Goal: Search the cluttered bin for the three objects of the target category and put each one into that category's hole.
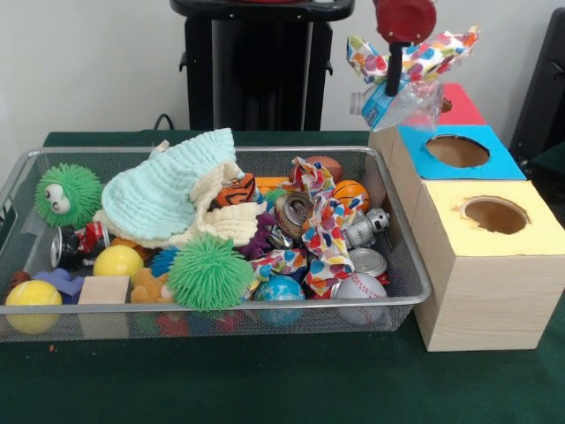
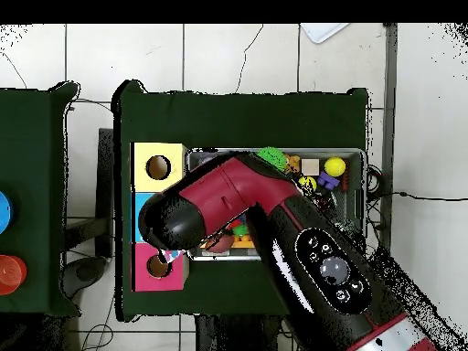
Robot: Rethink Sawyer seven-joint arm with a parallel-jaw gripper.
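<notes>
Front view, nearest the camera: the bin [image 1: 402,265] sat on the green surface [image 1: 265,389], filling its left and middle. Along the bin's near rim lay a yellow ball [image 1: 33,293], a wooden block [image 1: 103,290], a green spiky ball [image 1: 210,272], a globe ball [image 1: 280,289] and a baseball [image 1: 359,286]. Behind these were a drink can [image 1: 366,261], a strip of spotted cloth [image 1: 325,231], and a pale green cloth [image 1: 172,190] heaped over the middle. A second green spiky ball with eyes [image 1: 68,194] lay at the left end.

At the surface's right edge stood the wooden box, yellow top [image 1: 530,231] nearest, blue top [image 1: 494,166] behind it, red top [image 1: 463,106] farthest.

Above the far end of the box the tool [image 1: 395,84] hung from the arm [image 1: 405,18], carrying a see-through plastic bottle [image 1: 402,102] bunched with a piece of spotted cloth [image 1: 433,53]. The bottle was off the box, just over the seam between the blue and red tops. The fingers were buried in the bundle; how wide they stood could not be told, only that the bundle hung from them.

Overhead view only: the hole [image 2: 157,266] in the red top showed, partly covered by the arm's head [image 2: 187,219], which reached across from the bin to the box. The tool itself was hidden there.
</notes>
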